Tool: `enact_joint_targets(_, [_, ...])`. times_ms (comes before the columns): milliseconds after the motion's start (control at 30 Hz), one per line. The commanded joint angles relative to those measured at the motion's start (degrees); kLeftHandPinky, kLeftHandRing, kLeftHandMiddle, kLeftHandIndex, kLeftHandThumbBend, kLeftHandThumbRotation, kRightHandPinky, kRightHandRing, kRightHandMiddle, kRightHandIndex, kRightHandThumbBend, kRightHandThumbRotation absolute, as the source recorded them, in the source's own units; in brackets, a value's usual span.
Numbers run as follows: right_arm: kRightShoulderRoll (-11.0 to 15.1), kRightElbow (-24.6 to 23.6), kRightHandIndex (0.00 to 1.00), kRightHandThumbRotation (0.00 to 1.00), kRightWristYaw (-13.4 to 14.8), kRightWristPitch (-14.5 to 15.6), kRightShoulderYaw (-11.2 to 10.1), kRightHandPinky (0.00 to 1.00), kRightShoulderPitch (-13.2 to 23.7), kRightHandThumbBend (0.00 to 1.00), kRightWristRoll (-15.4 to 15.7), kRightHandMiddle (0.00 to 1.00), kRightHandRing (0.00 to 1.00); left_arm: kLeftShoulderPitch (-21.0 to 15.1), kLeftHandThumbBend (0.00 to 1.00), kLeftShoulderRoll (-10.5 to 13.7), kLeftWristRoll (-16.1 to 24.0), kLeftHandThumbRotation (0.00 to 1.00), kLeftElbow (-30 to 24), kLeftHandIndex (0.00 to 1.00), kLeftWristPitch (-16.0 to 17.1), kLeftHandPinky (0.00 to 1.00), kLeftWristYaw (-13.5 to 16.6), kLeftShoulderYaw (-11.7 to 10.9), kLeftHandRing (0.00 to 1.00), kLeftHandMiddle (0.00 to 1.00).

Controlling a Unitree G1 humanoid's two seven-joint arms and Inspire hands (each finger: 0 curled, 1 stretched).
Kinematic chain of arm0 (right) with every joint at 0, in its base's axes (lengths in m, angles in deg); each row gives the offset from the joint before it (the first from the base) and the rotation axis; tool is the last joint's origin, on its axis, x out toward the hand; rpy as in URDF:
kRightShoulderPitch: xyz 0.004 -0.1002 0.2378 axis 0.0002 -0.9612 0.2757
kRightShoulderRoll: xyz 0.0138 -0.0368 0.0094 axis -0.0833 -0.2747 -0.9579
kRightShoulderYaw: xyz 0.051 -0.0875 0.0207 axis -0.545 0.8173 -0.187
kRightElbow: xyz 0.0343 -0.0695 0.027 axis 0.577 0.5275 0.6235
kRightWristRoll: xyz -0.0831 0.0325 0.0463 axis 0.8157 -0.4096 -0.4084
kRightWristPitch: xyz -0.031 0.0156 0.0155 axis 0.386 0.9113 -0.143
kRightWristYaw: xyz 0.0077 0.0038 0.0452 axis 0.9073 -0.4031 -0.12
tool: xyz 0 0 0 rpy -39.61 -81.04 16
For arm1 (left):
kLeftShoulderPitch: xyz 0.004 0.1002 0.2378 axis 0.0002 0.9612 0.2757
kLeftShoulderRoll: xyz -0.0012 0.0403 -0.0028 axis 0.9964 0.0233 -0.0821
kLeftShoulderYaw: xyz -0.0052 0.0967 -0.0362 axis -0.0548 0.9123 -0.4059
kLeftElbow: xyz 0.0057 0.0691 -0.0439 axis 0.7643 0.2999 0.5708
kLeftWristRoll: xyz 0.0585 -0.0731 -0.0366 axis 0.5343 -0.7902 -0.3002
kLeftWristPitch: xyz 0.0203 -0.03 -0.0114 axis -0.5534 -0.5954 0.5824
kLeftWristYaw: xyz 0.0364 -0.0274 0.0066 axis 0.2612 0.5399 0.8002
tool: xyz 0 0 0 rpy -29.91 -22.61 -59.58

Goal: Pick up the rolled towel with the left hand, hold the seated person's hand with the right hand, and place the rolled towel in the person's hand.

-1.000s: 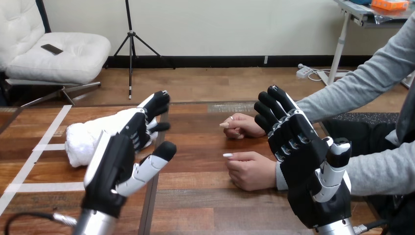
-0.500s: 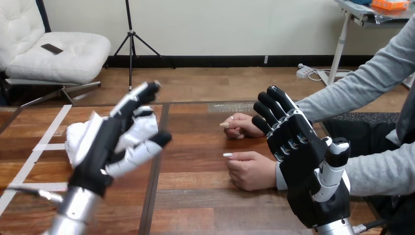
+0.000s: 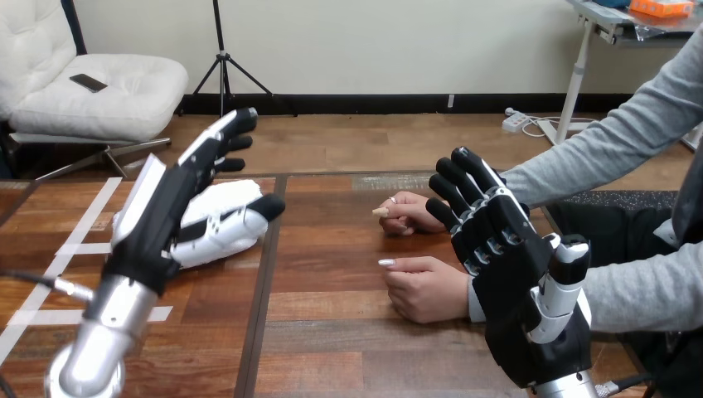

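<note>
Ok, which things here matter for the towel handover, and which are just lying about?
For the job:
rolled towel
left hand
right hand
person's nearer hand
person's farther hand

Just there:
white tape strips on the wooden table

White rolled towel (image 3: 232,193) lies toward the tabletop's left edge, largely hidden behind the left hand (image 3: 170,211); person's nearer hand (image 3: 424,290) and person's farther hand (image 3: 408,213) rest loosely curled toward the right edge, apart.

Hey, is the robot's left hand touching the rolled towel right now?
Cannot tell. In the head view the left hand overlaps the rolled towel, fingers straight, with no contact or gap plainly visible.
</note>
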Motion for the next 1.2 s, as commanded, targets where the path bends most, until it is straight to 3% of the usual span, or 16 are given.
enact_joint_targets(0, [-1.1, 0.4, 0.91, 1.00, 0.1, -2.3, -0.4, 0.95, 4.8, 0.98, 0.2, 0.93, 0.94, -8.9, 0.78, 2.9, 3.4, 0.67, 6.0, 0.90, 1.3, 0.76, 2.9, 0.5, 0.85, 0.89])
enact_joint_targets(233, [-1.1, 1.0, 0.91, 1.00, -0.2, -2.5, -0.4, 0.95, 5.3, 0.98, -0.3, 0.92, 0.94, -13.4, 0.75, 4.7, 7.9, 0.64, 11.3, 0.90, 0.2, 0.74, 5.6, 1.8, 0.84, 0.89])
enact_joint_targets(567, [-0.7, 1.5, 0.92, 1.00, -0.5, -2.8, -0.7, 0.95, 6.1, 0.98, -0.5, 0.92, 0.94, -20.1, 0.73, 8.1, 18.7, 0.65, 18.8, 0.90, -3.1, 0.74, 13.5, 6.1, 0.85, 0.89])
enact_joint_targets(1167, [-0.3, 1.5, 0.91, 1.00, -0.5, -2.3, -1.3, 0.97, 6.7, 0.98, -0.9, 0.92, 0.94, -31.9, 0.74, 10.4, 29.2, 0.66, 31.6, 0.93, -10.2, 0.72, 21.2, 13.8, 0.86, 0.92])
